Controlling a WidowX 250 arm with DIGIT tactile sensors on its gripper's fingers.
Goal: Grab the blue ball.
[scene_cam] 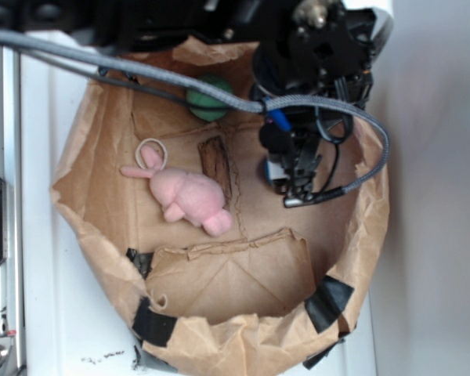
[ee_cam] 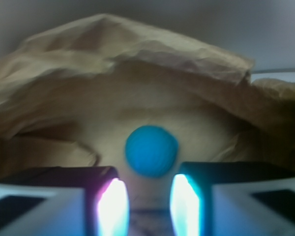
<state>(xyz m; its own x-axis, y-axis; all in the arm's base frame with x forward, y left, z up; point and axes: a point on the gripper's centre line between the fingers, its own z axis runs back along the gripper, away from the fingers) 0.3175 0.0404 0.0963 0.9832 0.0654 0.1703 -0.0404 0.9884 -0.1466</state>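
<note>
— Where is the blue ball (ee_cam: 151,150) from where you sit?

— In my wrist view it is at the centre of the frame, a round teal shape, blurred, lying on creased brown paper just above the gap between my two fingers (ee_cam: 113,206). It does not sit between them.

— And your gripper (ee_cam: 148,204)?

— Spread apart; bare paper shows through the gap, and I hold nothing. The inner faces of the fingers glow pale at the bottom of the frame.

— What surrounds you?

— A crumpled brown paper bag (scene_cam: 219,348) with rolled walls, patched with black tape (scene_cam: 327,302) at the lower edge of the exterior view. My gripper (scene_cam: 298,184) hangs inside it at the upper right, a braided grey cable (scene_cam: 141,70) looping across the top. From there I cannot see the blue ball.

— Anything else in the bag?

— A soft pink plush toy (scene_cam: 189,198) at centre left, a pale ring (scene_cam: 152,153) touching its upper end, a dark rough strip (scene_cam: 216,163) just right of it, and a green ball (scene_cam: 210,100) at the top, partly under the cable.
</note>
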